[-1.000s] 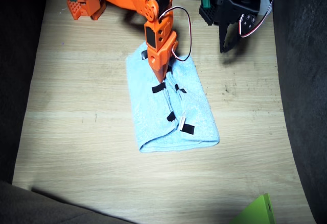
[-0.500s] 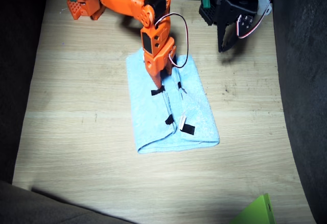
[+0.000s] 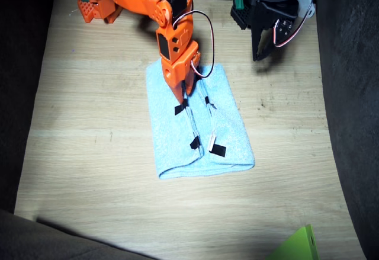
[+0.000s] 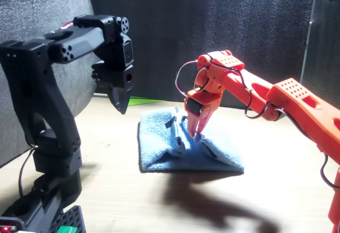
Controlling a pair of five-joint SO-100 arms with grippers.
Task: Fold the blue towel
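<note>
- Over the last second the orange right arm's gripper (image 3: 183, 94) has shifted slightly toward the left and bottom of the fixed view.
- Its jaws look nearly pressed together; whether they pinch cloth I cannot tell.
- The light sky-blue terry blue towel (image 3: 225, 135) lies mid-table on the pale wooden table (image 3: 89, 153), both sides folded inward.
- Next comes, I'd judge, an end-to-end fold.
- The black left arm's gripper (image 3: 262, 48) hangs clear, seemingly closed.

Right hand (image 3: 183, 96): its body hides its fingertips from you in the fixed view. Left hand (image 3: 262, 48): finger gap too dark to judge. Green object (image 3: 298, 245): at five o'clock, cropped by the bottom edge, unidentifiable. Blue towel (image 3: 198, 127): twelve o'clock edge partly covered.
</note>
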